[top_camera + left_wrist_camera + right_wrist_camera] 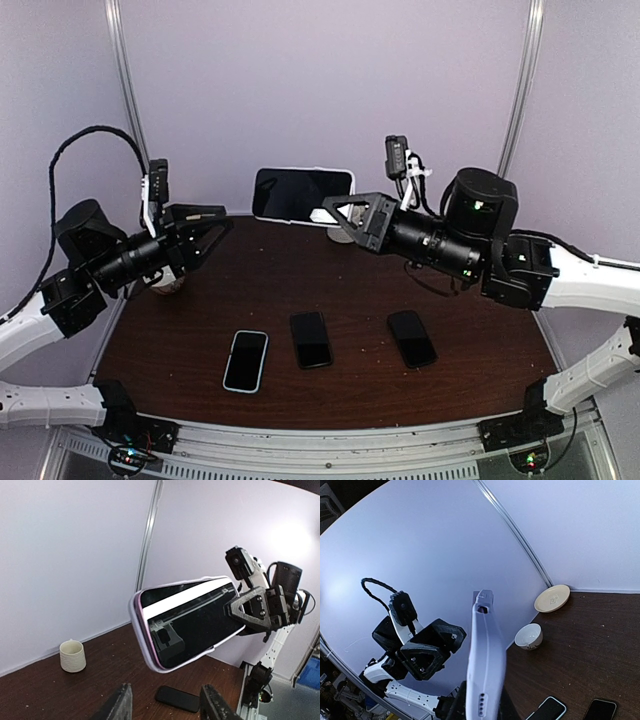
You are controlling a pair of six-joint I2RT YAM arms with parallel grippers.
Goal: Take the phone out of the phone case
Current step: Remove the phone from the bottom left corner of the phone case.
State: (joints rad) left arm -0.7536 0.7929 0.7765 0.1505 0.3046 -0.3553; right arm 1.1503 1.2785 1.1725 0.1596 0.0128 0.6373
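Two grippers face each other in mid-air above the dark table (180,330). The right gripper (330,212) is clamped on one short end of the phone (298,194). It holds the phone out lengthwise in front of itself, screen toward the arms, well clear of the table.

The phone sits fully inside the phone case (485,655), and the pale rim of the case wraps every edge that shows. From the right wrist the case appears edge-on, rising straight out from between that gripper's fingers, with small holes in the edge close to the gripper.

The left gripper (222,222) stands at the end of the phone farthest from the right gripper. Its fingers (120,705) are spread apart with nothing between them. The phone lies ahead of and above their tips, not touching them.

Three more phones lie in a row on the table beneath both grippers:
- a blue-cased phone (246,360), below the left gripper's side
- a middle black phone (311,339)
- an outer black phone (412,338), under the right arm

A cream cup (72,656) stands at the back of the table, behind the right gripper's tips. A white bowl (529,636) and a cream plate (552,598) sit at the left side of the table, below the left gripper.
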